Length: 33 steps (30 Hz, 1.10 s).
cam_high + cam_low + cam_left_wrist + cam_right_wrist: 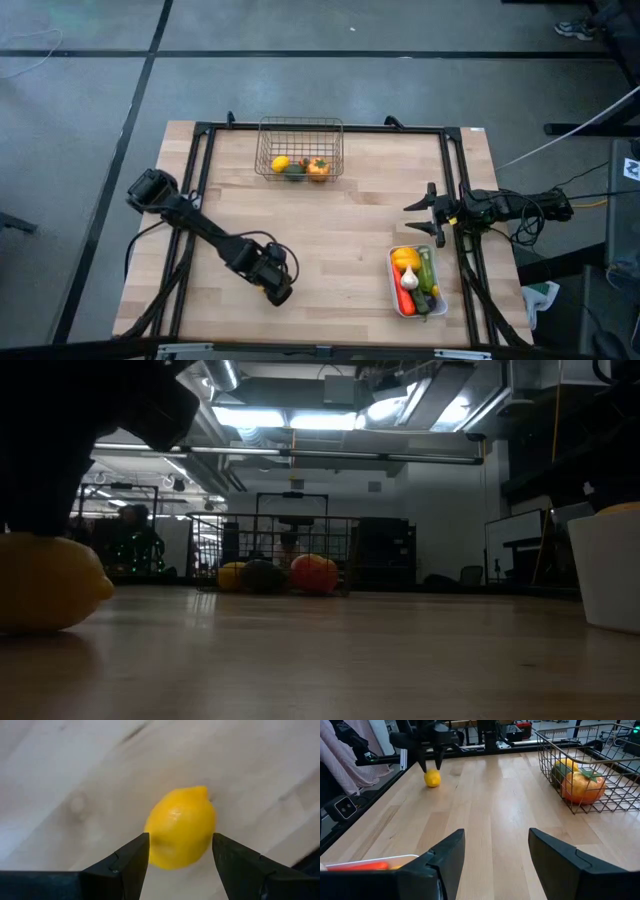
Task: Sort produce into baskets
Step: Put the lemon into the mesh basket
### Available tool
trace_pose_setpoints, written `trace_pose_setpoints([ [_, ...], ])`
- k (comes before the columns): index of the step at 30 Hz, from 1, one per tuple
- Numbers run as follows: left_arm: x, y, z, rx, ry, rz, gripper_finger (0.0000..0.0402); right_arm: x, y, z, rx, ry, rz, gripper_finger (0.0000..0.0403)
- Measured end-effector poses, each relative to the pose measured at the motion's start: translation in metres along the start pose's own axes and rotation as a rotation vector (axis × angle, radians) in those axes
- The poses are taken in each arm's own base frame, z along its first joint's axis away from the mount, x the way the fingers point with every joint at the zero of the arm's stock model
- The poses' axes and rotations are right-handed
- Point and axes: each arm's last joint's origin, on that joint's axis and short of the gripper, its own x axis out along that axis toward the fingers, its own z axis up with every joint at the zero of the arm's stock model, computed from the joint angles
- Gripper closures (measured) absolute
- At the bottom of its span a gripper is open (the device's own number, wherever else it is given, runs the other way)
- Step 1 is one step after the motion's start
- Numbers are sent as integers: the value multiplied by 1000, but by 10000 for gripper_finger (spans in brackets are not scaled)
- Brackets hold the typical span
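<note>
A yellow lemon (181, 826) lies on its side on the wooden table (340, 240) near the front left. It also shows in the low view (48, 582) and the right wrist view (432, 778). My left gripper (180, 839) is open, pointing down, with one finger on either side of the lemon just above it; I see no touch. In the high view the left gripper (279, 291) hides the lemon. My right gripper (432, 211) is open and empty at the right, above the table beyond the white tray (398, 297).
The wire basket (300, 128) stands at the far middle edge, holding a lemon (280, 163), a dark green piece (295, 171) and an orange tomato (318, 168). The white tray holds a yellow pepper (405, 259), a carrot, garlic and cucumbers. A black frame borders the table.
</note>
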Motion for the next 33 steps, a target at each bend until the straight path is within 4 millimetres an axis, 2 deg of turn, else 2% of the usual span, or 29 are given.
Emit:
trace_pose_setpoints([
  [4,0,-4,-5,45,-14,-32,184,0,0,0,0,0,0,185],
  [9,0,-6,-10,104,-52,-38,138,0,0,0,0,0,0,185],
  [15,0,-11,-16,284,-70,-74,99,0,0,0,0,0,-1,185],
  [22,3,-9,-23,362,-133,-48,96,0,0,0,0,0,-1,185],
  [30,25,1,-24,390,-149,-29,96,0,0,0,0,0,-1,185],
  [33,31,2,-23,430,-177,2,109,0,0,0,0,0,-1,185],
])
